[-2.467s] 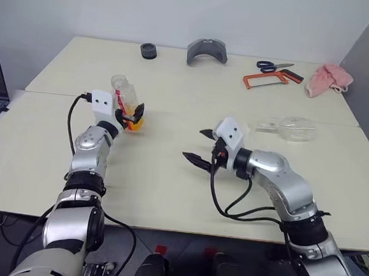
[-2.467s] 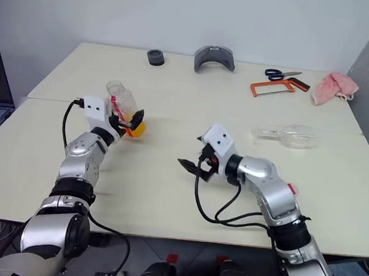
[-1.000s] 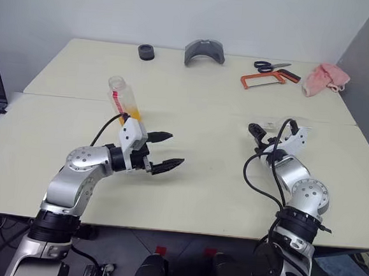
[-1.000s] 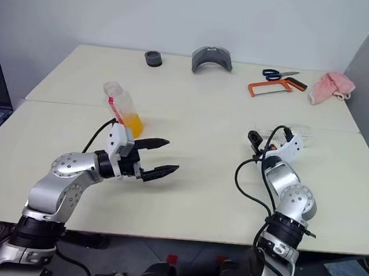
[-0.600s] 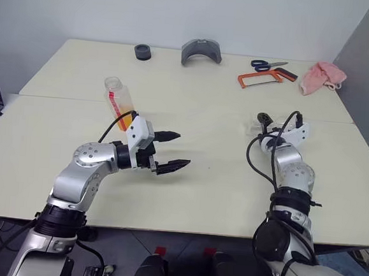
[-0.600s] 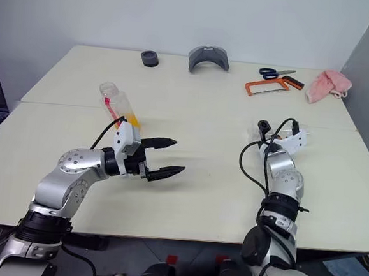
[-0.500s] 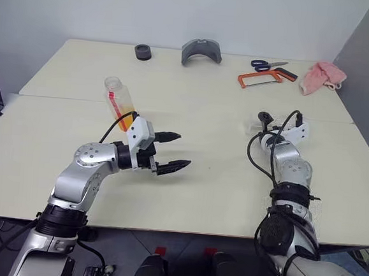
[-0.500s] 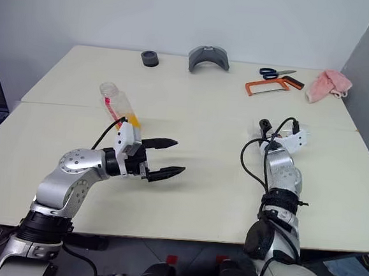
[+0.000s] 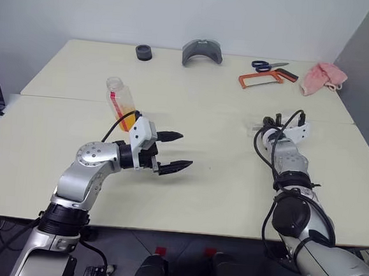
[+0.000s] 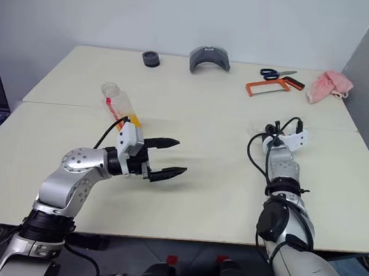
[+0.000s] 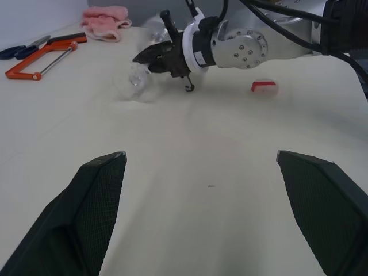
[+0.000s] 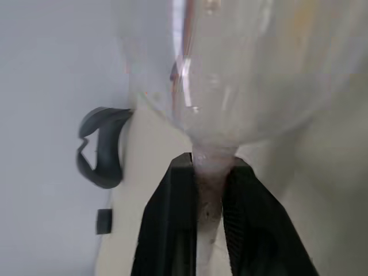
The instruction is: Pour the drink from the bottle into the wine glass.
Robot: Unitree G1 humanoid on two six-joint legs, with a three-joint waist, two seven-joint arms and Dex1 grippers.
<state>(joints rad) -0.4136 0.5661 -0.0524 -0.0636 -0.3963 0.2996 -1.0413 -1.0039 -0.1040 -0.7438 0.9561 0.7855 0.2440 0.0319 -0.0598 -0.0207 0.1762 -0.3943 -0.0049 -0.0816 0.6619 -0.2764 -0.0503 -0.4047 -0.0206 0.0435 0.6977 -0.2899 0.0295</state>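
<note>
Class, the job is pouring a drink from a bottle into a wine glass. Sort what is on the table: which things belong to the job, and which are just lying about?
Belong to the job:
bottle
drink
wine glass, its stem gripped by the right tool

Lying about:
scissors
hacksaw
pink cloth
grey curved piece
black ring

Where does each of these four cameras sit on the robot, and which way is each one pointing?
Left and right eye views: on the head, looking forward and down at the table, the bottle and both arms.
Left wrist view: on the left wrist, looking across the table past the open left tool at the right tool clamping the wine glass.
Right wrist view: on the right wrist, looking along the shut right tool at the glass's bowl.
Shared: both wrist views show the wine glass.
</note>
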